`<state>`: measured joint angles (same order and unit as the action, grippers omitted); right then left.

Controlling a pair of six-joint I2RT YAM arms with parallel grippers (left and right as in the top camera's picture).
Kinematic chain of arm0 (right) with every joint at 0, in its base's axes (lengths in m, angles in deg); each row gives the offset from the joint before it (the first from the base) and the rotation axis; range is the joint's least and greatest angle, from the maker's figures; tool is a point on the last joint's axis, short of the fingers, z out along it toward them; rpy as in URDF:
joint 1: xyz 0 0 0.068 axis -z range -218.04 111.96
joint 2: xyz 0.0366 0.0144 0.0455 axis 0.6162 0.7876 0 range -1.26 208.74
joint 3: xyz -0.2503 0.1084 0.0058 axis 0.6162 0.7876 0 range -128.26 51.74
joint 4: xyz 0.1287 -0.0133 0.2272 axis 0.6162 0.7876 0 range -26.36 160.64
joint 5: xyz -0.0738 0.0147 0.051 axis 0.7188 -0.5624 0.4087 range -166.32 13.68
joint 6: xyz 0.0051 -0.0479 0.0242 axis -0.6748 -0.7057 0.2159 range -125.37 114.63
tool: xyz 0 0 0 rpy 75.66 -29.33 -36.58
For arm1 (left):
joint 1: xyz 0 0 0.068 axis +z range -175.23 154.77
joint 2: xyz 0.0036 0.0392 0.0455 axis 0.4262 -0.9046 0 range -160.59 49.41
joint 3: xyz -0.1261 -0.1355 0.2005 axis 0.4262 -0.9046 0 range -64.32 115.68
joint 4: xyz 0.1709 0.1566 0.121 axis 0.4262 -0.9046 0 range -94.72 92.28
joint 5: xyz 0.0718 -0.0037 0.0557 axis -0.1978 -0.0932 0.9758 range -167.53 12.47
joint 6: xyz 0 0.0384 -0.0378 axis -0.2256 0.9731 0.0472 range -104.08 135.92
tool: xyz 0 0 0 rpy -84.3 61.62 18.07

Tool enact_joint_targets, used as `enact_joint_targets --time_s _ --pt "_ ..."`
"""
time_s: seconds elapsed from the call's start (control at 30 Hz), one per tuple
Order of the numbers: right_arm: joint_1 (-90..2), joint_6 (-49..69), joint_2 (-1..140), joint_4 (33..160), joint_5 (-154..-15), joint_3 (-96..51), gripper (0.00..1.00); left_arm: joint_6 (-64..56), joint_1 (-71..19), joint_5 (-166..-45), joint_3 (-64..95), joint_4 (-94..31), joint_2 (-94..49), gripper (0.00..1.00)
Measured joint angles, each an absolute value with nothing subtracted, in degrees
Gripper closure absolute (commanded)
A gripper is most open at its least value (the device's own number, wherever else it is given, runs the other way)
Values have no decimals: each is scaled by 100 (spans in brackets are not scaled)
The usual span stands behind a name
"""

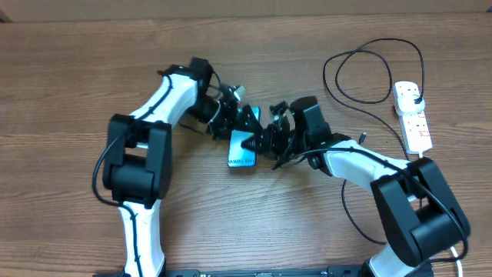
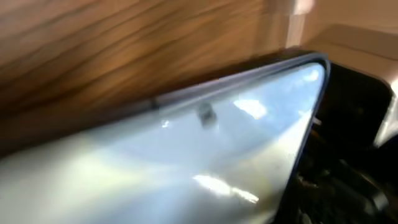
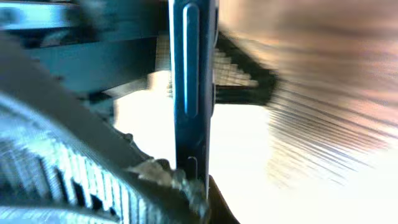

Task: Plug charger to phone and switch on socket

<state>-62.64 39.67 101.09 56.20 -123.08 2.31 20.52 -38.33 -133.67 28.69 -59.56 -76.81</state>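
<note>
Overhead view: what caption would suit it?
Two arms meet over a phone mid-table; the socket, charger plugged in, lies at right.

Brown wooden table (image 1: pixel 61 85), visible grain

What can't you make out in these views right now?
Phone port: covered overhead; wrist views blurred.
Left gripper jaws: tiny overhead; screen fills left wrist view.
Right gripper, shut: grip on phone unclear, right wrist view blurred.
Charger tip: too small overhead.
Socket switches: too small overhead.
</note>
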Motion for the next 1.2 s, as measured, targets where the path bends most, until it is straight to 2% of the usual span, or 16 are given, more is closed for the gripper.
enact_joint_targets --time_s 0.2,0.57,0.8,0.87,1.03,1.2 --pt "-6124 4227 9823 4776 -13095 229 96 2560 -3680 -14246 2867 -5921 -6970 14" --pt "-6008 4492 9718 4127 -13309 159 96 2717 -3663 -15102 2817 -5934 -6629 33" --pt "-5988 4760 9716 3716 -13331 133 96 2752 -3527 -15904 2795 -5735 -6588 36" --pt "-5990 4774 9716 3698 -13359 111 96 2748 -3468 -16025 2791 -5718 -6588 44" --pt "-6028 4800 9702 3629 -13453 28 96 2756 -3320 -16141 2760 -5687 -6588 76" --pt "-6030 4809 9650 3620 -13521 6 96 2793 -3298 -16154 2747 -5681 -6588 87"
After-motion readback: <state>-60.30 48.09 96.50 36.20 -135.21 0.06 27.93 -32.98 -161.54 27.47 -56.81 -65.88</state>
